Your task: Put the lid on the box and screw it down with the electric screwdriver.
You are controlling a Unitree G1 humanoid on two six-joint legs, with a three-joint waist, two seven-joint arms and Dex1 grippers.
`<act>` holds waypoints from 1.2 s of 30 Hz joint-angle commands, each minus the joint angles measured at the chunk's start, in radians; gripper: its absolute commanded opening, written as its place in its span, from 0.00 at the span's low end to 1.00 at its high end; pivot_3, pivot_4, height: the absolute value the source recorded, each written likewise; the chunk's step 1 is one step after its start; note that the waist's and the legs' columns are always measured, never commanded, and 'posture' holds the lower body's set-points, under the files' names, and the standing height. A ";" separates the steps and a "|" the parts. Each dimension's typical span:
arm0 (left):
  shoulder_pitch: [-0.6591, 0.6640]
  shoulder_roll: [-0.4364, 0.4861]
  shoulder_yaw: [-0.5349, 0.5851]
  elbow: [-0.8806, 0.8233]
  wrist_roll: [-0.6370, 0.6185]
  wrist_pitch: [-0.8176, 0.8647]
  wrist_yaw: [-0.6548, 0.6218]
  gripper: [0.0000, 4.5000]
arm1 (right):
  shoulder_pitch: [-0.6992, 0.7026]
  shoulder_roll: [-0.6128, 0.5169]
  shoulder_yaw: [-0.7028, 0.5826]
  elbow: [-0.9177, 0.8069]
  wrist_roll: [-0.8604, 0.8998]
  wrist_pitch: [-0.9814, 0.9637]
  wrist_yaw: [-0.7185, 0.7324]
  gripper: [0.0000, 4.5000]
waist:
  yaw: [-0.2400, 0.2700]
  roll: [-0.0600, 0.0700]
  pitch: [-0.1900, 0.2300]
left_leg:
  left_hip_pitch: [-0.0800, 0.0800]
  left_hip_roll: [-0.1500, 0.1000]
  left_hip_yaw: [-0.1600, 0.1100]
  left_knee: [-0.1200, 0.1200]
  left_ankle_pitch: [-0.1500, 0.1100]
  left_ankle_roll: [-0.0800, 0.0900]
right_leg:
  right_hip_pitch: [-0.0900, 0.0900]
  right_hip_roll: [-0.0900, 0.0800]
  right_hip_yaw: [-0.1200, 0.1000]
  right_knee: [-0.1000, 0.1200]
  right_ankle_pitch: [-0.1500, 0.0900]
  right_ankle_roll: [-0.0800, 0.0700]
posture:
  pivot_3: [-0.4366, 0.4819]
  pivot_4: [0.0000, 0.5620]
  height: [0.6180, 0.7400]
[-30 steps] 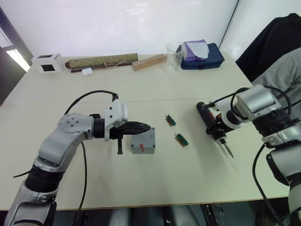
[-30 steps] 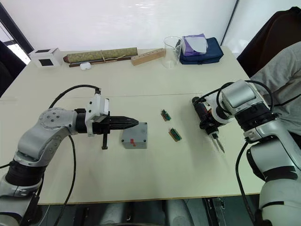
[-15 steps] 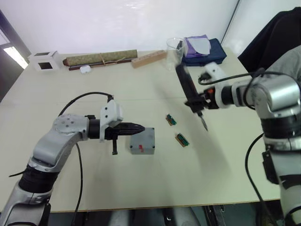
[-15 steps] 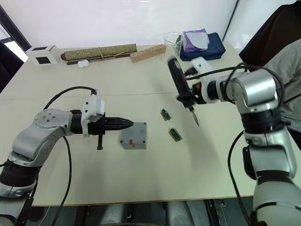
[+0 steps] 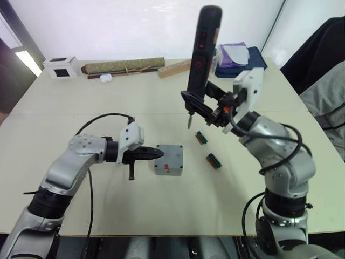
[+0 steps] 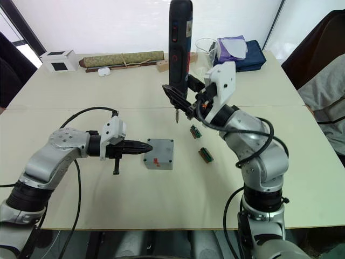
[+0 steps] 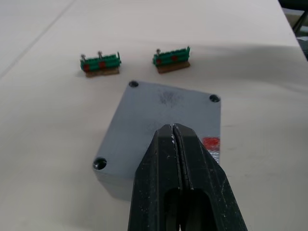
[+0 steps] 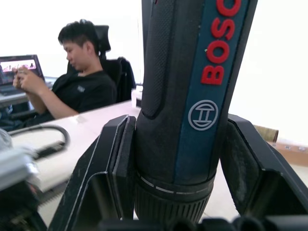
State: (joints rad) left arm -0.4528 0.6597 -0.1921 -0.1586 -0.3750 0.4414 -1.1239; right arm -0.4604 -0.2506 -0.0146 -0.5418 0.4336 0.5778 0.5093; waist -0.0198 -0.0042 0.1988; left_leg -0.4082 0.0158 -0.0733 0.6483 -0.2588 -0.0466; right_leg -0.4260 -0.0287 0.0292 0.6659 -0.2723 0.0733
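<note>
The grey box [image 5: 167, 169] with a red mark at its top edge sits mid-table, and the flat grey lid [image 7: 168, 108] with corner screw holes lies on top of it. My left gripper [image 5: 158, 154] is shut and empty, its tips at the lid's left edge; the shut fingers [image 7: 192, 163] show over the lid's near rim. My right gripper [image 6: 186, 100] is shut on the black electric screwdriver [image 6: 179, 38]. It holds the tool upright above the table behind the box, bit pointing down. In the right wrist view the fingers [image 8: 113, 163] clamp the tool's body [image 8: 192, 86].
Two small green terminal blocks [image 5: 201, 137] [image 5: 213, 161] lie right of the box. Along the far edge stand a white cube [image 5: 60, 67], a brown roll [image 5: 124, 66], a wooden block [image 5: 173, 68], a glass beaker [image 6: 205, 51] and a blue pouch [image 5: 237, 56]. A person [image 5: 329, 102] sits at the right.
My right arm has swung the screwdriver from a tilt over the right of the table to upright, farther left and higher. The left gripper stays shut at the box.
</note>
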 commanded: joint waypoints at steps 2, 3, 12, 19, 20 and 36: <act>-0.027 -0.026 -0.027 0.039 0.054 -0.035 0.024 0.00 | 0.057 0.036 0.089 0.006 -0.081 -0.177 -0.008 0.48 | -0.002 0.000 0.000 | 0.000 0.000 0.000 0.000 0.000 0.000 | 0.000 0.000 0.000 0.001 0.000 0.000 | 0.48 0.27 0.97; -0.031 -0.034 -0.032 0.048 0.059 -0.035 0.029 0.00 | 0.074 0.042 0.112 0.022 -0.102 -0.208 -0.009 0.48 | -0.002 0.000 0.000 | 0.001 0.000 0.000 0.000 0.000 0.000 | 0.000 0.000 0.000 0.001 0.000 0.000 | 0.48 0.27 0.97; -0.053 -0.056 -0.035 0.085 0.078 -0.041 0.019 0.00 | 0.149 0.062 0.173 0.105 -0.179 -0.361 -0.015 0.48 | 0.000 -0.001 -0.001 | 0.001 0.000 0.000 0.001 0.000 -0.001 | 0.001 0.000 0.000 0.002 0.000 -0.001 | 0.48 0.27 0.97; -0.055 -0.054 -0.033 0.085 0.080 -0.041 0.009 0.00 | 0.165 0.059 0.178 0.123 -0.205 -0.410 -0.019 0.48 | 0.000 0.000 -0.001 | 0.002 0.000 0.000 0.001 0.001 -0.001 | 0.001 0.000 0.000 0.002 0.000 -0.001 | 0.48 0.27 0.97; -0.055 -0.054 -0.033 0.085 0.080 -0.041 0.008 0.00 | 0.166 0.057 0.178 0.125 -0.208 -0.415 -0.019 0.48 | 0.000 -0.001 -0.001 | 0.002 0.000 0.000 0.001 0.001 -0.001 | 0.001 0.000 0.000 0.002 0.000 -0.001 | 0.48 0.27 0.97; -0.043 -0.060 -0.041 0.098 0.095 -0.053 0.006 0.00 | 0.225 0.047 0.191 0.164 -0.196 -0.313 -0.035 0.48 | 0.000 -0.001 -0.003 | 0.005 0.000 0.000 0.001 0.001 -0.001 | 0.005 0.000 0.000 0.002 0.000 -0.001 | 0.48 0.27 0.97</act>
State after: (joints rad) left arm -0.5067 0.5969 -0.2212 -0.0660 -0.2939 0.3867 -1.1167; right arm -0.2655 -0.2068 0.1674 -0.3885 0.2263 0.2210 0.4817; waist -0.0198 -0.0055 0.1957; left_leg -0.4022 0.0160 -0.0734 0.6492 -0.2583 -0.0472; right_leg -0.4199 -0.0283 0.0296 0.6676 -0.2719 0.0726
